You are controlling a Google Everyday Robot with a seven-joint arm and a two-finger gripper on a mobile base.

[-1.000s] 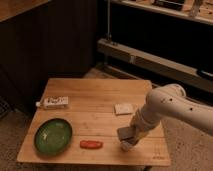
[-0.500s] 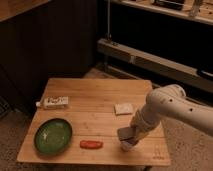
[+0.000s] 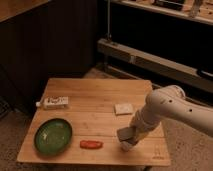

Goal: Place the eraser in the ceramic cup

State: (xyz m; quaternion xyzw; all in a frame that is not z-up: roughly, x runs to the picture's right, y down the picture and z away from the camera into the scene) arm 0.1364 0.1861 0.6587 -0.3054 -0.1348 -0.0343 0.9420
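One wooden table [image 3: 95, 90] is carrying one green plate [image 3: 52, 136] at lower left, one red oblong piece [image 3: 91, 144], one white packet [image 3: 54, 103] and one flat pale square [image 3: 123, 108]. My white arm [image 3: 167, 105] is bending down from the right. My gripper [image 3: 127, 140] is hanging low, right of the red piece; spread or closed, I cannot tell. The ceramic cup is hidden or too unclear to find.

Single camera, raised and tilted down, facing a wooden table [image 3: 95, 95] from its near side at middling range; whole top in frame, shelving [image 3: 150, 59] behind, gripper [image 3: 127, 140] low right of centre near the front edge
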